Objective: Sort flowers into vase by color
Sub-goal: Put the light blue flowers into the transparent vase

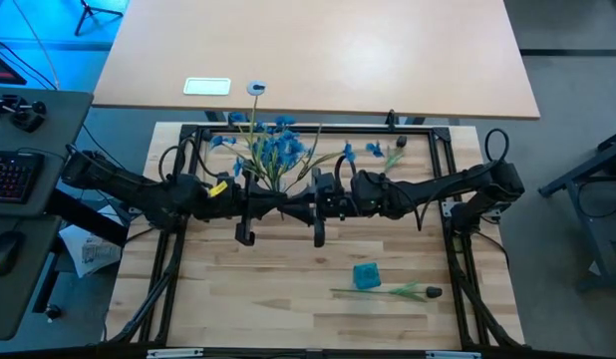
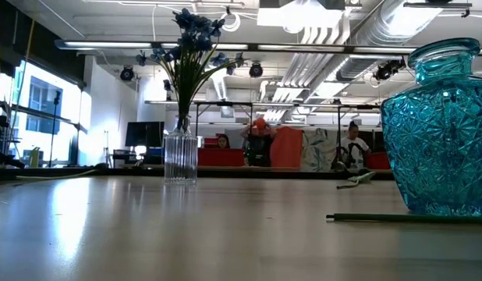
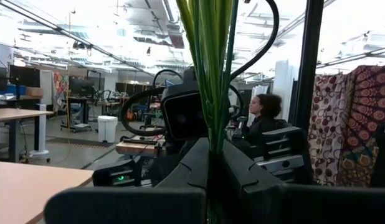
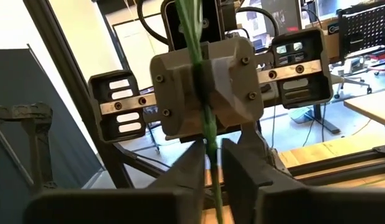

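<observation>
The left end effector (image 4: 205, 93) pinches the upright green stem (image 4: 202, 74), which runs between the right end effector's (image 4: 210, 165) near-closed fingers directly opposite.

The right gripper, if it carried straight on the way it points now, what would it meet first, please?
Most likely the left gripper, facing it and shut on the green stems that run down between the right gripper fingers; depth is hard to judge.
</observation>
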`<state>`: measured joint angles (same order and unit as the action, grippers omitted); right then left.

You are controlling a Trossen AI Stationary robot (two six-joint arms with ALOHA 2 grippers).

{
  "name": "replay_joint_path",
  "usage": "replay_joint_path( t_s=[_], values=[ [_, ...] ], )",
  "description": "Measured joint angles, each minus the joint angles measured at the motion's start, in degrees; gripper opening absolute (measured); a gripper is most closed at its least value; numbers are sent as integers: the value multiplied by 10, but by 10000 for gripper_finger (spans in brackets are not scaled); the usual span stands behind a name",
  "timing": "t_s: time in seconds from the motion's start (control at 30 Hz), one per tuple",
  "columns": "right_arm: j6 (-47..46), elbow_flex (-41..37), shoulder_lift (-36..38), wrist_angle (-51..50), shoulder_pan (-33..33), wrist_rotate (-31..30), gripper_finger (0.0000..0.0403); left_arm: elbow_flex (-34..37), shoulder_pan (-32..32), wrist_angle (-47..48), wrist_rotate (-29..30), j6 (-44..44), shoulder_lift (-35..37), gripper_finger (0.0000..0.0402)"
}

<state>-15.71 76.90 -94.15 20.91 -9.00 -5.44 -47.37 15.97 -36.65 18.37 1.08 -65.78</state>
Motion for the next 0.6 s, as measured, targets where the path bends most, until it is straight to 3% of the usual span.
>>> replay_joint_path(
  t_s=[0.1, 0.4, 0.6],
  values=[
    [-8, 0, 0, 0, 0, 10, 9, 0, 0, 0, 3, -1, 0, 0],
    [-18, 0, 0, 2, 0, 9, 5, 0, 0, 0, 17, -7, 1, 6],
    [-18, 0, 0, 2, 0, 7, 2, 0, 0, 47, 35, -35, 28, 44]
  ],
)
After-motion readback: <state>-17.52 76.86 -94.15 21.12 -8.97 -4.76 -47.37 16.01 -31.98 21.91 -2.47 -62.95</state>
